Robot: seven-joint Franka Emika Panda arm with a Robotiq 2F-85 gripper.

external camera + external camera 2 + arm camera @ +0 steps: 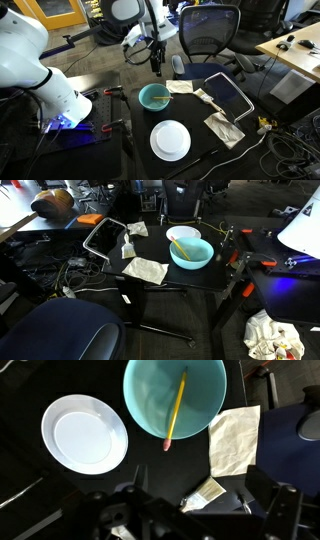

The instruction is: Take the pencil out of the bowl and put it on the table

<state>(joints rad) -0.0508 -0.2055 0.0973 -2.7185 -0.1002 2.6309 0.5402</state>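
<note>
The yellow pencil (175, 410) lies slanted inside the teal bowl (150, 405), its pink eraser end sticking out over the rim. The bowl stands on the black table (150, 465) and shows in both exterior views (154, 97) (190, 253), with the pencil (180, 250) in it. My gripper (200, 488) is open and empty. It hangs well above the table, behind the bowl in an exterior view (157, 62).
A white plate (85, 435) (170, 140) sits beside the bowl. A paper napkin (235, 440) and a small paintbrush (205, 495) lie near the bowl. A U-shaped metal handle (228, 95) and another napkin (225, 128) lie farther along. The robot base (60, 95) stands at the table's end.
</note>
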